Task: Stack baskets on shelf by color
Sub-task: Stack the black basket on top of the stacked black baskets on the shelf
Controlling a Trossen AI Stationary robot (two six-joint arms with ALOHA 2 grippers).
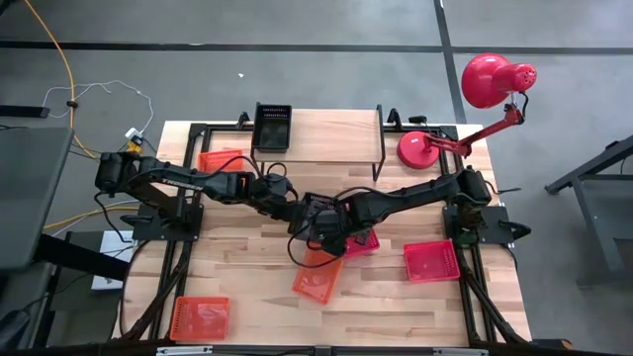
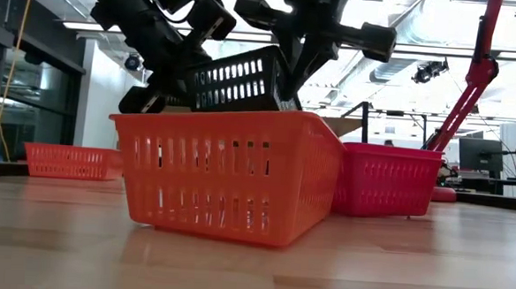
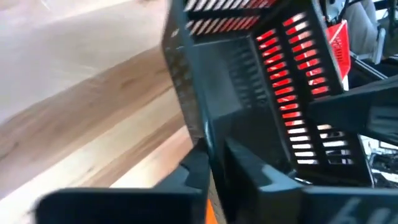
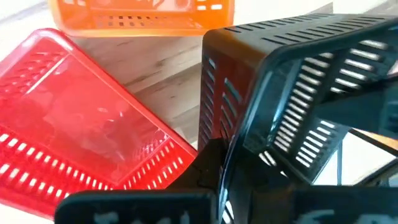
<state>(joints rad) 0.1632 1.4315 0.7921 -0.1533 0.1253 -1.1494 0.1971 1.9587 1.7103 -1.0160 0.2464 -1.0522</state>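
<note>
A black basket (image 2: 239, 77) hangs tilted just above an orange basket (image 2: 230, 174) at the table's middle, with both grippers shut on it. My left gripper (image 1: 297, 211) reaches it from the left, my right gripper (image 1: 338, 218) from the right. The orange basket (image 1: 318, 277) rests on the table, touching a red basket (image 1: 363, 243) beside it. The shelf (image 1: 331, 124) stands at the far edge with another black basket (image 1: 273, 126) on its left end. My left gripper holds the black basket by a side wall near a corner (image 3: 200, 134), one finger inside and one outside. It comes slanting down from the table's left. The basket is lifted clear and tilted. My right gripper pinches the opposite side wall near a corner (image 4: 214, 134), with the wall between its two fingers. It comes steeply from above and from the right. The basket hangs clear of the orange basket below.
Another red basket (image 1: 432, 261) lies at the right, an orange basket (image 1: 200, 318) at the near left corner, and one more orange basket (image 1: 220, 160) at the far left under my left arm. A red desk lamp (image 1: 425, 148) stands at the far right beside the shelf.
</note>
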